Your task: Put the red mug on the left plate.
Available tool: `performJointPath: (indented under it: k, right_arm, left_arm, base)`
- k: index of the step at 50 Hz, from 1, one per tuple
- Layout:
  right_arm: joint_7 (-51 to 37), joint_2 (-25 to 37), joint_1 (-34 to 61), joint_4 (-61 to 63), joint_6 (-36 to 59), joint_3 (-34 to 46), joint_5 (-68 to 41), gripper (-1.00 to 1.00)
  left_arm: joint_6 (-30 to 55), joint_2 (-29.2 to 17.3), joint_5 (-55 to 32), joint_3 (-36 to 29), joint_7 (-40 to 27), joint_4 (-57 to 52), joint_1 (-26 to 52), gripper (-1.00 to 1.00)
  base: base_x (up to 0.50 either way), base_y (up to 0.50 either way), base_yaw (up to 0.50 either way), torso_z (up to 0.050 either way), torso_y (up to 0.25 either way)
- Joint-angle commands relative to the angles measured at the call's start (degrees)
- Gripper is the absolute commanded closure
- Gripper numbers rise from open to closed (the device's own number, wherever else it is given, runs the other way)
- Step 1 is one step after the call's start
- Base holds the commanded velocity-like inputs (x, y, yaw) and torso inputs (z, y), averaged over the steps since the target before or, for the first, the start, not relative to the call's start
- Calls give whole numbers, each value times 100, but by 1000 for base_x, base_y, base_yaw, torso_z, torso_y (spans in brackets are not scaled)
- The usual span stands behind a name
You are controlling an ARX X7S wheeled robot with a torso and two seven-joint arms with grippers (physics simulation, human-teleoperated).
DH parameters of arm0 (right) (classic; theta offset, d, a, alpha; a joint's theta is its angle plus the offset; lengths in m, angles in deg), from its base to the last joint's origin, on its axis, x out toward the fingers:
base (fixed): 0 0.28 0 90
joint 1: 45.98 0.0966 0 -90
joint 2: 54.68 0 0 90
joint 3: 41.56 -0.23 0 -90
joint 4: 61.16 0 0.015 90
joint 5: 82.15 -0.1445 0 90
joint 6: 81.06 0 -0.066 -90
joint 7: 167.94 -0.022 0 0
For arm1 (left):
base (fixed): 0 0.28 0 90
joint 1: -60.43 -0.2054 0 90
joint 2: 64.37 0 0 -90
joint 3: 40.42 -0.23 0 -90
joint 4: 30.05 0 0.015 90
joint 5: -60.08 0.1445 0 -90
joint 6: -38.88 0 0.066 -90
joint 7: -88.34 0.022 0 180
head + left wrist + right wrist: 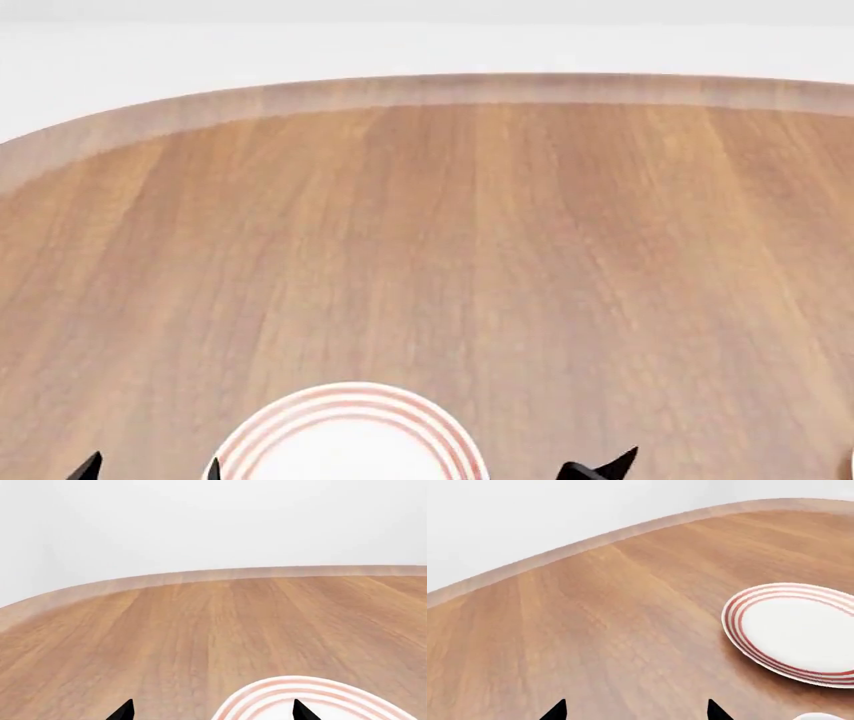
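Observation:
The red mug is out of view in all three views. A white plate with thin red rings (347, 440) lies at the near edge of the head view; I take it for the left plate. It also shows in the left wrist view (313, 697). My left gripper (150, 468) is open and empty just left of this plate; in the left wrist view (213, 712) one fingertip (301, 712) stands over its rim. My right gripper (597, 467) is open and empty to the right of the plate, over bare wood in the right wrist view (635, 711).
The wooden table (441, 230) has a rounded far edge against a white background. A second ringed plate (800, 630) shows in the right wrist view, with a small white rim (817, 716) near it. A pale sliver (850, 460) touches the head view's right edge.

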Motion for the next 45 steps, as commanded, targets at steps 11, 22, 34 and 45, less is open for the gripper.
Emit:
performJointPath:
  k: [11,22,34,45]
  right_arm:
    - [-2196,-107,130,1118,702,-855,-1599,-100]
    - [-2957,-136,-95,1287,240,-586,-1933,-100]
    - [-3353,-40,-124,1127,-107,-423,-2024,-100]
    - [-3572,-2,-155,872,-421,-443,-2063,-100]
  left_arm:
    - [-27,-52,-48,-59,-94,3,6,-100]
    - [-24,-75,-85,-93,-126,-6,9,-100]
    - [-23,-104,-129,-121,-158,-10,16,-100]
    - [-41,-126,-163,-147,-184,14,27,-100]
  base:
    - [0,0,0,0,0]
    - [0,0,0,0,0]
    - [0,0,0,0,0]
    - [0,0,0,0,0]
